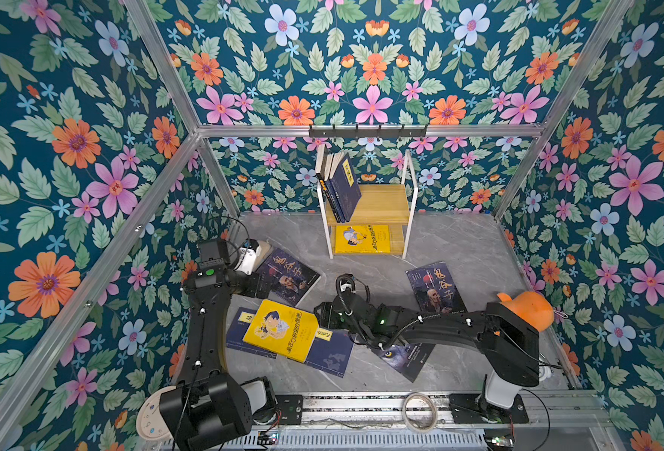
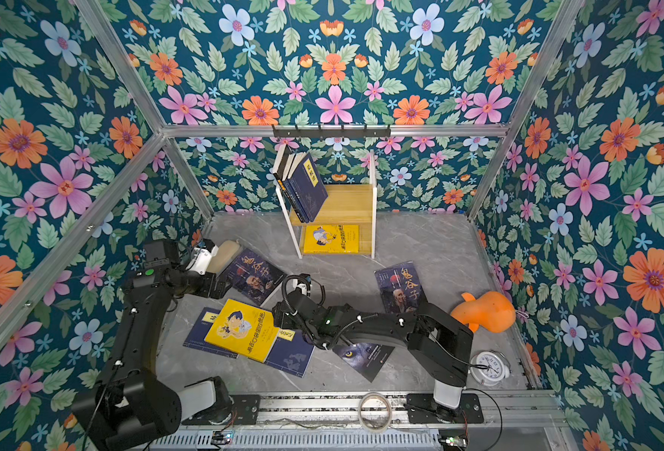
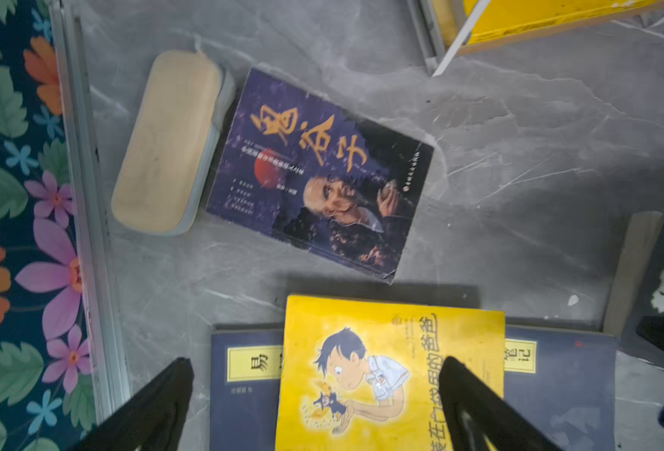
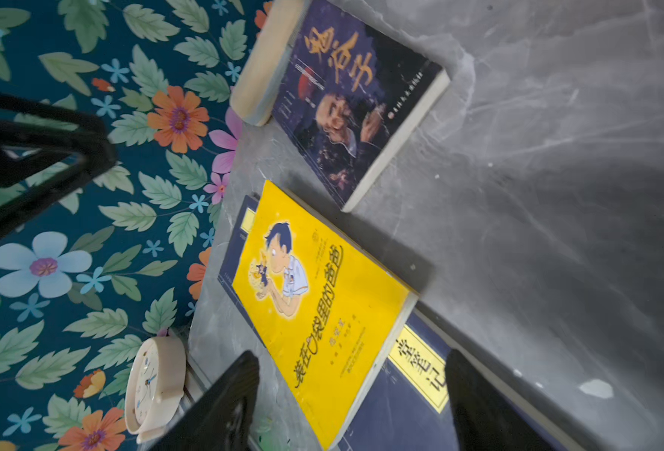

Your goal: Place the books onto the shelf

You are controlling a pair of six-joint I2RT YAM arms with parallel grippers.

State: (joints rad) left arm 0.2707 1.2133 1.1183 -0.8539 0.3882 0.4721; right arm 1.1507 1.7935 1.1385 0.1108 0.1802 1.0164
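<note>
Yellow paperback atop navy books on counter: looks light, floppy, slick; pinch free raised edge. Left hand, right hand both spread, empty.

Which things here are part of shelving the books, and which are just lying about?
Job: shelf; upright books; lower yellow book; loose yellow book; left navy book; right navy book; left dark book; right dark book; wolf book.
Lying about: orange toy; white clock; cream clock; beige case; tape ring; hook rail.
</note>
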